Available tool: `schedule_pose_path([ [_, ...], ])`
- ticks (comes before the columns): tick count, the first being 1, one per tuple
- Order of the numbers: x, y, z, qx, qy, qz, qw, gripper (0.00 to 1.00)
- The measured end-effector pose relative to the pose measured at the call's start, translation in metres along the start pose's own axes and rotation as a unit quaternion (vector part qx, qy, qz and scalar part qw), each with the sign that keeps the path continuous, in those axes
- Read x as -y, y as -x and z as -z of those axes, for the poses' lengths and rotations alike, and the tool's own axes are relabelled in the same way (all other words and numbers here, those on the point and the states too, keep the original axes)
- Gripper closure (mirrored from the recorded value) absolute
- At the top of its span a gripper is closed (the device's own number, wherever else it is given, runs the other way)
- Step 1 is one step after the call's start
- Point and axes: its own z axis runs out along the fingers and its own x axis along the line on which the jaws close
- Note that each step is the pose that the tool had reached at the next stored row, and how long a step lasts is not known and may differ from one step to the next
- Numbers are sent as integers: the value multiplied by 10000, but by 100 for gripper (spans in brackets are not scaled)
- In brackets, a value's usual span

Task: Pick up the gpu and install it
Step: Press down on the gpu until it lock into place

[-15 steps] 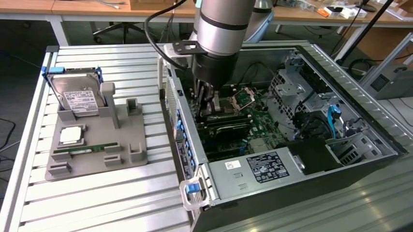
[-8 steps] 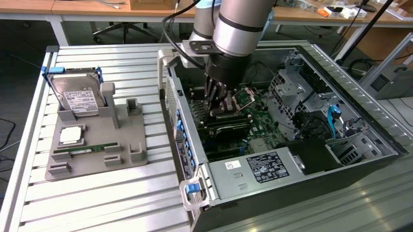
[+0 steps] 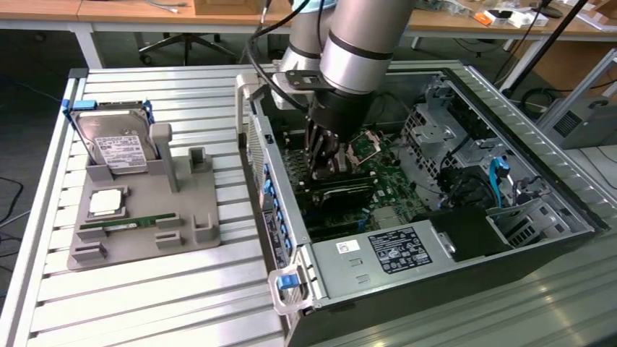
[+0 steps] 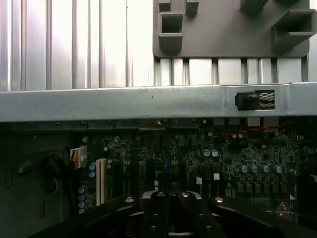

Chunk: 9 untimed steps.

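The open computer case [image 3: 501, 137] is seen lying on its side on a slatted metal table [image 3: 154, 296], on the exterior view's right, with its motherboard [image 3: 386, 181] facing up. In the wrist view the case's grey side wall [image 4: 124, 101] runs across, with the dark motherboard [image 4: 237, 158] beyond it.

The robot arm [image 3: 352, 40] is lowered into the case from above, and its gripper [image 3: 326, 163] is seen down among the boards, just above the gpu [image 3: 337, 194].

The gpu is seen as a dark, flat card standing on edge on the motherboard, near the case's wall on the exterior view's left. Its long axis runs across the case, from that wall toward the middle of the board. Its near end is hidden behind the case wall, and whether it is fully seated cannot be told.

The gripper's fingers [image 3: 333, 148] are drawn fully together; whether the card's edge is pinched between them cannot be made out, since the tips are lost against dark parts.

On the exterior view's left a grey parts holder [image 3: 144, 217] rests on the table, carrying a silver hard drive [image 3: 115, 144] upright in a blue frame, a square processor chip [image 3: 106, 204] and a narrow green RAM stick [image 3: 130, 223].
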Motion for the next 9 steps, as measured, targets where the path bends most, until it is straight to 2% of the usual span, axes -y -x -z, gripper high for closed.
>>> schedule_pose_path([
  [9,18,11,-157,-8,102,8,9999,89],
])
